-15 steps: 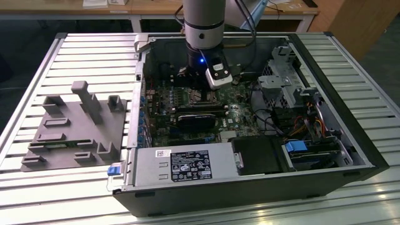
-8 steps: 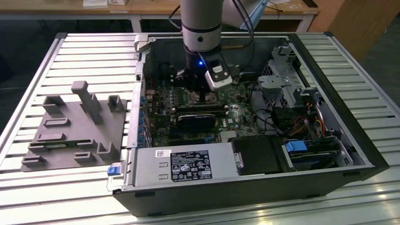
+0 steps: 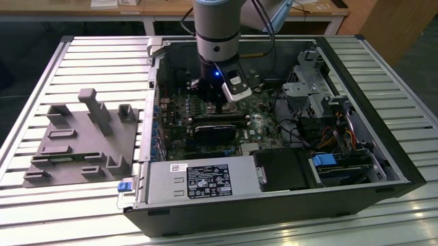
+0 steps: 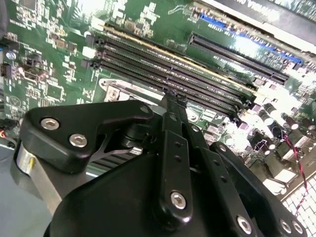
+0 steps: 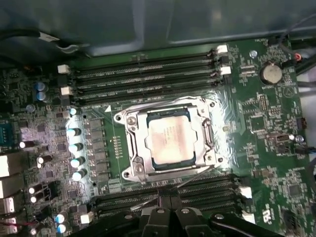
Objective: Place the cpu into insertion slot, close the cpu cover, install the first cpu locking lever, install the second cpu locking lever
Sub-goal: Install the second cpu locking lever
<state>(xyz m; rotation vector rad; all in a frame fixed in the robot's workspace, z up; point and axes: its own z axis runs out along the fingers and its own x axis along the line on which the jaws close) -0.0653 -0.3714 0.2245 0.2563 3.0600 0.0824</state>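
Black gripper (image 5: 168, 210) fingers appear pressed together, holding nothing, just beside the long black memory slots (image 5: 148, 74). Pale silvery cpu (image 5: 170, 139) sits in the silver-rimmed insertion slot (image 5: 129, 148), thin silver cpu cover (image 5: 205, 136) closed over it.

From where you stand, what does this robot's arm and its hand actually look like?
The arm is a thick silver-grey tube with a dark band near the wrist, where a small blue light glows. A silver-and-black camera module is strapped beside it, and dark cables trail off behind. The hand is matte black, built of jointed metal links fastened with shiny silver screws.

memory slots (image 5: 148, 74) flanking – socket top clear
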